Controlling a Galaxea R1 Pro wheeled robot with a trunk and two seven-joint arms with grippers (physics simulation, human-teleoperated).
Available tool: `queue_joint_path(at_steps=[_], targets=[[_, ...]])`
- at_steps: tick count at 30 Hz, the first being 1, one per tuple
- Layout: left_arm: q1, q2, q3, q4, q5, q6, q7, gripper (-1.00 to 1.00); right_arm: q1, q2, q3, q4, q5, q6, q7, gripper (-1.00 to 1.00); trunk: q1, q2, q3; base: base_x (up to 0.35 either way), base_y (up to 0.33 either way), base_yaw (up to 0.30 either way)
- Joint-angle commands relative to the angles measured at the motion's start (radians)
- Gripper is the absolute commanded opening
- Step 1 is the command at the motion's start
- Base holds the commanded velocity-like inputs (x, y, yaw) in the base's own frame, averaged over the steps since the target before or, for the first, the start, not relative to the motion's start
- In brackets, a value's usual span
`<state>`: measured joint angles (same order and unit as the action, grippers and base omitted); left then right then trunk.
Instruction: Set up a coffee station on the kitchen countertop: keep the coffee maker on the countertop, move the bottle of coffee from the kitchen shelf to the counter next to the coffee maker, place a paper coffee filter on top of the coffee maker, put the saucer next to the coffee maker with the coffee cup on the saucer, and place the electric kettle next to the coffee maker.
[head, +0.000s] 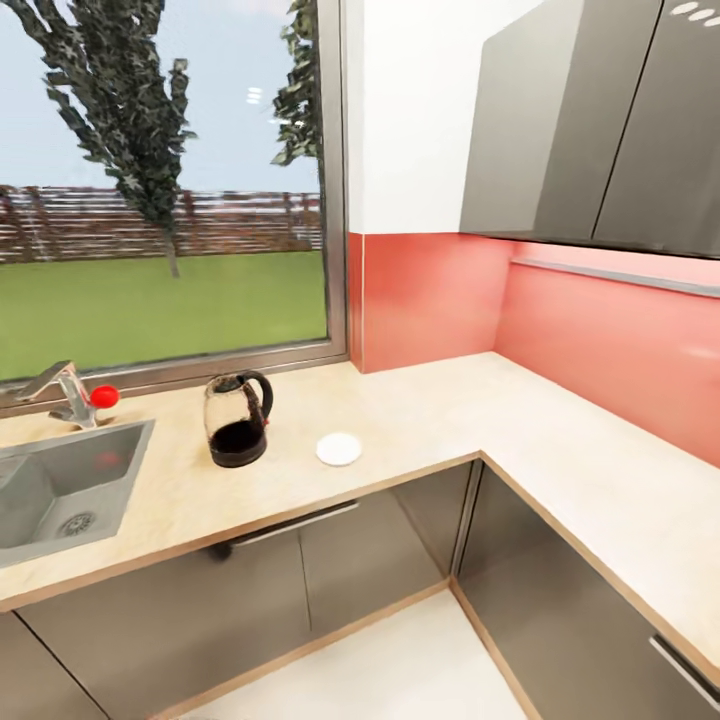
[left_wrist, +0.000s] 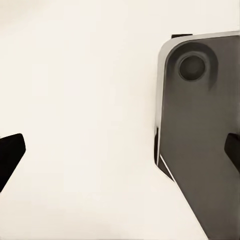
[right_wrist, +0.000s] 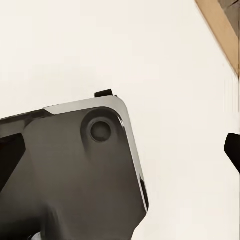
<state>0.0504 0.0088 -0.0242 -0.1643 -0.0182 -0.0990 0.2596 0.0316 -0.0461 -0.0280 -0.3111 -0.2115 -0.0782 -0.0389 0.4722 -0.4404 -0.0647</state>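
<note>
An electric kettle stands on the L-shaped kitchen countertop just beside a white saucer, near the sink. The left gripper and right gripper hang wide open and empty above the pale floor. No coffee maker is in sight; placing items now risks grouping them wrongly.

sink left | faucet behind | window above

kitchen | L-shaped countertop | sink with faucet | wall cabinets
</note>
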Motion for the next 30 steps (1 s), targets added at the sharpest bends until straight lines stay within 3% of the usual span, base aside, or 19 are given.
queue_joint_path(at_steps=[1,14,30], targets=[[0.000,0.000,-0.002,-0.001,-0.002,-0.001,0.004,1.00,0.001,0.000,0.000,-0.002,-0.007,-0.002,-0.001,1.00,0.001,-0.002,-0.002,0.172,-0.286,0.278],[0.000,0.000,0.000,-0.001,-0.002,-0.001,0.004,1.00,0.001,0.000,0.000,-0.002,-0.006,-0.002,-0.001,1.00,0.001,-0.002,-0.002,0.220,-0.212,0.279],[0.000,-0.001,-0.002,-0.001,-0.002,-0.002,0.003,1.00,0.001,0.000,0.001,0.000,-0.006,-0.002,-0.001,1.00,0.001,-0.002,-0.002,0.051,-0.026,0.279]])
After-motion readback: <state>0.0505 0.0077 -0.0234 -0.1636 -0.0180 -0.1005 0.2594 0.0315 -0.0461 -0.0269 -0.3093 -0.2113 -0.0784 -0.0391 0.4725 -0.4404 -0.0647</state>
